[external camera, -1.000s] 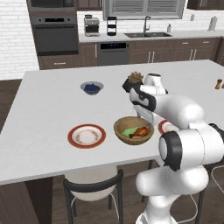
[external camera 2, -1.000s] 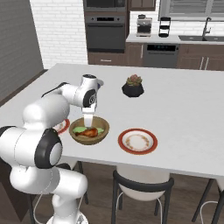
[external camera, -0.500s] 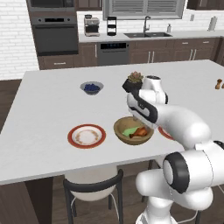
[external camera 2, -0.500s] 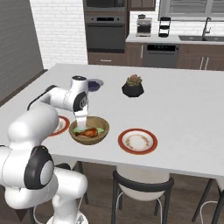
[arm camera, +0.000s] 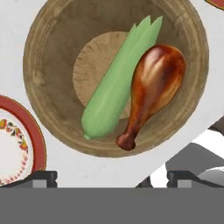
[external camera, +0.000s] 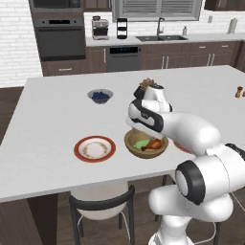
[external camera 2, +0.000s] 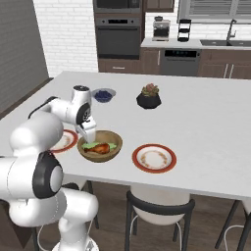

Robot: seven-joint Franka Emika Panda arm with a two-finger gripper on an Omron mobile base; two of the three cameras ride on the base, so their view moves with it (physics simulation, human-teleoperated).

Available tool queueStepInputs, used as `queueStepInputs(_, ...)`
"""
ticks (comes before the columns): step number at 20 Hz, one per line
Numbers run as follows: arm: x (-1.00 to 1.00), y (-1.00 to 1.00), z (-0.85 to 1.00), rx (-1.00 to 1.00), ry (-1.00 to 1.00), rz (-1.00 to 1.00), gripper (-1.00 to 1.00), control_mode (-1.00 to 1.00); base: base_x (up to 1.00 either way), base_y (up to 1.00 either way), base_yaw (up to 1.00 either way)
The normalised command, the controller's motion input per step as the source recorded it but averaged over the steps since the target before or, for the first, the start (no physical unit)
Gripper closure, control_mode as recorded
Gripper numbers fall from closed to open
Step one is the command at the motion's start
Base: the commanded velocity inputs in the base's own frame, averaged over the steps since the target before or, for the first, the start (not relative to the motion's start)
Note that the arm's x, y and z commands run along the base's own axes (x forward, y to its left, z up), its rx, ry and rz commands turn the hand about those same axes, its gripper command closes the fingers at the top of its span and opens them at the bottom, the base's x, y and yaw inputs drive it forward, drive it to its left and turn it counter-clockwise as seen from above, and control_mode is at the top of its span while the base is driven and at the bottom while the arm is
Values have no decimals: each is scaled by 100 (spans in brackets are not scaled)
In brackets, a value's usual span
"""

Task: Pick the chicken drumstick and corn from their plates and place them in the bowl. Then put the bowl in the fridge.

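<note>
The wooden bowl (external camera: pixel 135 148) (external camera 2: pixel 113 149) (arm camera: pixel 48 65) stands on the white island near its front edge. Inside it the corn (external camera: pixel 141 143) (external camera 2: pixel 90 145) (arm camera: pixel 114 89) and the chicken drumstick (external camera: pixel 154 143) (external camera 2: pixel 101 148) (arm camera: pixel 154 85) lie side by side. My gripper (external camera: pixel 136 129) (external camera 2: pixel 88 134) (arm camera: pixel 112 177) hangs open and empty just above the bowl, over its rim. One plate (external camera: pixel 94 149) (external camera 2: pixel 154 158) sits bare beside the bowl. The other plate (external camera: pixel 184 148) (external camera 2: pixel 63 141) (arm camera: pixel 15 144) lies on the opposite side, partly behind my arm. The fridge is out of view.
A small grey bowl of blueberries (external camera: pixel 100 95) (external camera 2: pixel 103 94) and a black plant pot (external camera: pixel 146 85) (external camera 2: pixel 148 98) stand farther back on the island. Shakers (external camera: pixel 238 91) sit at its far right. A stool (external camera: pixel 101 206) (external camera 2: pixel 159 208) is tucked under the front edge.
My hand has drifted sideways from over the middle of the bowl toward its rim, jaws staying open. Corn and drumstick have lain still in the bowl.
</note>
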Motion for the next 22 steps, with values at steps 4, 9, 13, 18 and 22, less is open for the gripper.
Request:
queueStepInputs(4,71,-8,0,0,0,8,-100,-100,0,0,0)
queueStepInputs(9,42,-4,-3,-3,-4,0,-100,-100,0,0,0)
queueStepInputs(13,20,0,-12,-7,-2,-1,-100,-100,0,0,0)
queueStepInputs(18,-1,0,-29,-7,-2,0,-100,-100,0,0,0)
queueStepInputs(22,0,0,-24,-4,-2,-1,-100,-100,0,0,0)
